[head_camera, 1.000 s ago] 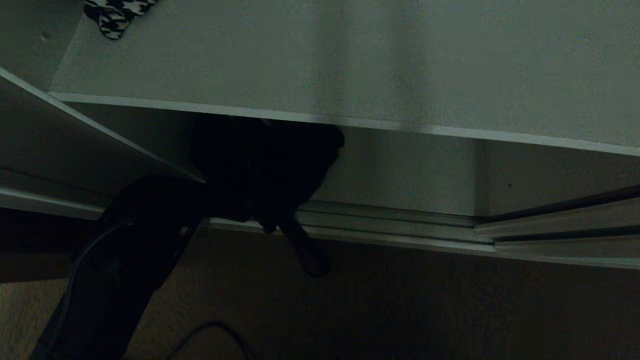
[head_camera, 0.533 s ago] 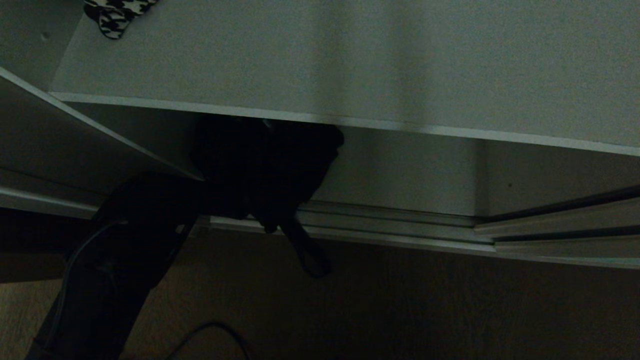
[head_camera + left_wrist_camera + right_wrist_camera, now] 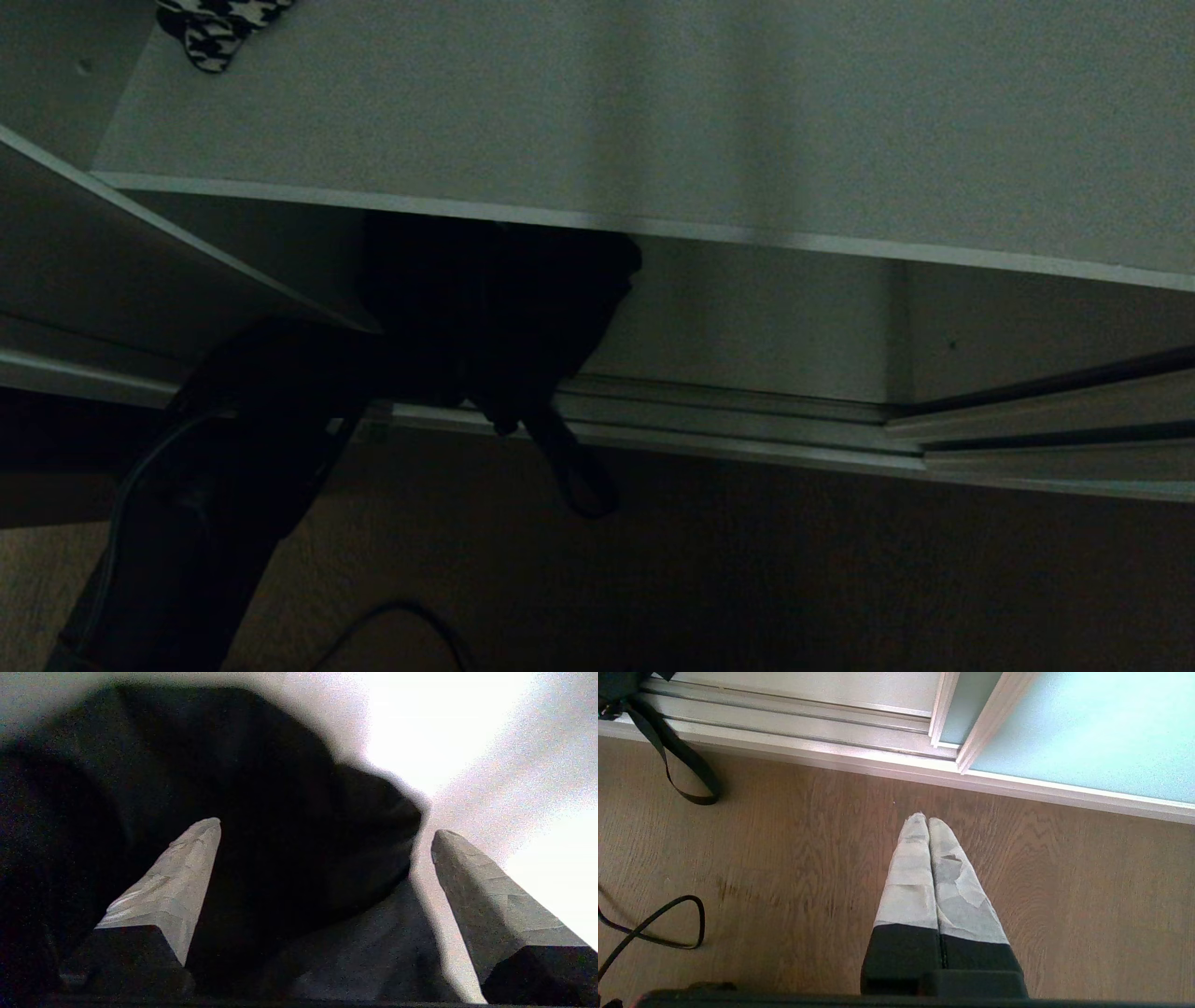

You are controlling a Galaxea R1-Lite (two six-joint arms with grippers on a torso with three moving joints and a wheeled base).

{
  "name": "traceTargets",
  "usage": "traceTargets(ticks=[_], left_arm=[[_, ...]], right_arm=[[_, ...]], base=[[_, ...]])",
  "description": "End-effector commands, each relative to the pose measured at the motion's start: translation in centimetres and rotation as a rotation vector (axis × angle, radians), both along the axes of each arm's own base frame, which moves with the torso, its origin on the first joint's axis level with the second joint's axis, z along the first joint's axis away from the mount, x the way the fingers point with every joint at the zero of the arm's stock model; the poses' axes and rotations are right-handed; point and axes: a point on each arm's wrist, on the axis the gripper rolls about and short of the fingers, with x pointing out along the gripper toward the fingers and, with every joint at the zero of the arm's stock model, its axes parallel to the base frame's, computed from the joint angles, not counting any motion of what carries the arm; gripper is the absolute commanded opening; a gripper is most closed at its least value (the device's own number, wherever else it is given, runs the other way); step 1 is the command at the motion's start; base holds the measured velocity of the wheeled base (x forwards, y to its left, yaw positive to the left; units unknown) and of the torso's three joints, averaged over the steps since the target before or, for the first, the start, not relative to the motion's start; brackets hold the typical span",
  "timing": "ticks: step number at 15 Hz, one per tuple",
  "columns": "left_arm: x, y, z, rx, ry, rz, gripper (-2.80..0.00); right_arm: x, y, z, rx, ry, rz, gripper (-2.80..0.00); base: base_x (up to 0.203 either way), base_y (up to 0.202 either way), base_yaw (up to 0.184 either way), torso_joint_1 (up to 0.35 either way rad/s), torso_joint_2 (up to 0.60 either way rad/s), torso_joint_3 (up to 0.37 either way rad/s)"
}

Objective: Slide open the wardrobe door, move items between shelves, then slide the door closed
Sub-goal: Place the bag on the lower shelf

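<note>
The black bag [image 3: 495, 317] sits on the low shelf [image 3: 747, 327] under the upper shelf [image 3: 653, 112], one strap [image 3: 574, 467] hanging over the door track to the floor. The left gripper [image 3: 327, 858] is directly in front of it, fingers spread wide and gripping nothing. The right gripper [image 3: 928, 823], pinched shut, hangs over the floor near the sliding door [image 3: 1087, 732], farther from the bag.

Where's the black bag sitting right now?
In the head view the black bag lies on the bottom shelf, left of centre, tucked under the upper shelf; one strap hangs over the door track onto the floor, beside the open left gripper.
</note>
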Motion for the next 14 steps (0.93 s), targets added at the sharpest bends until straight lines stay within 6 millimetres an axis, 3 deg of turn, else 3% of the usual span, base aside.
traceTargets(ticks=[1, 7, 11, 14], left_arm=[[-0.2, -0.1, 0.2, -0.02, -0.037, 0.0, 0.0], [-0.2, 0.2, 0.0, -0.144, -0.022, 0.027, 0.0], [0.7, 0.2, -0.9, -0.052, 0.079, -0.027, 0.0], [1.1, 0.1, -1.6, -0.153, 0.134, -0.115, 0.0]], right_arm=[[0.0, 0.0, 0.0, 0.0, -0.002, 0.0, -2.8], [0.0, 0.0, 0.0, 0.0, -0.002, 0.0, -2.8], [0.0, 0.0, 0.0, 0.0, -0.002, 0.0, -2.8], [0.0, 0.0, 0.0, 0.0, -0.002, 0.0, -2.8]], base=[[0.0, 0.0, 0.0, 0.0, 0.0, 0.0], [0.0, 0.0, 0.0, 0.0, 0.0, 0.0], [0.0, 0.0, 0.0, 0.0, 0.0, 0.0], [0.0, 0.0, 0.0, 0.0, 0.0, 0.0]])
